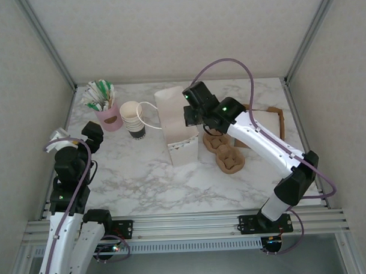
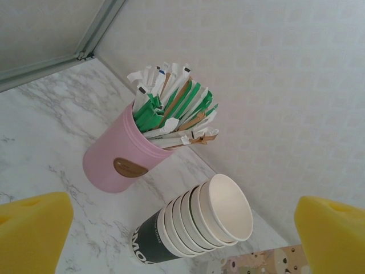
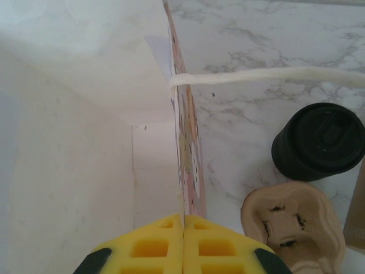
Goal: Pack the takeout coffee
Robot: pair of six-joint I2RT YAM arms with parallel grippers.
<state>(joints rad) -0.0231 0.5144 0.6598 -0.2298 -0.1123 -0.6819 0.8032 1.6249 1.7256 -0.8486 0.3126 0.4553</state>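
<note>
From above, the right gripper [image 1: 190, 117] sits at the right top edge of the paper bag [image 1: 178, 137] mid-table [image 1: 142, 180]. The left gripper [image 1: 91, 133] waits far off at the left.

Left wrist: its yellow fingers stand wide apart with nothing between them, facing a pink holder [image 2: 117, 162] of sachets and stacked paper cups [image 2: 211, 217]. The cups' dark sleeve bears white letters, too cropped to read.

Right wrist: the fingers are closed together, pinching the bag's wall. The takeout coffee [image 3: 319, 141] stands upright on the table outside the bag, right of that wall and beside a cup carrier [image 3: 291, 220]. The right arm is much nearer. No writing shows on the lid.
</note>
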